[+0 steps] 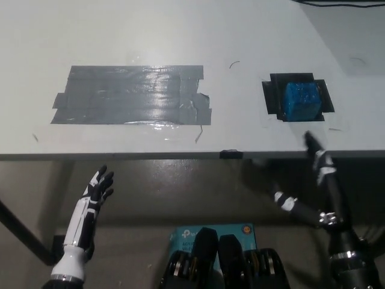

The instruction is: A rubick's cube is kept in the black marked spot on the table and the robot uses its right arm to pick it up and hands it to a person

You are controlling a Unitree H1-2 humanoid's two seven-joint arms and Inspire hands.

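A blue cube (300, 100) sits on a black taped spot (275, 96) on the white table (180, 36), at the right. My black right hand (316, 183) is at the table's front edge, just in front of the cube, with fingers spread apart and nothing in it. One fingertip (310, 140) reaches past the table edge, short of the cube. My white left hand (96, 192) rests low at the left, in front of the table, fingers apart and empty.
A large patch of grey tape (132, 95) covers the table's middle left. The table's front edge (180, 155) runs across the picture. A teal box (180, 238) lies on the floor below. Cables (337, 3) lie at the far right corner.
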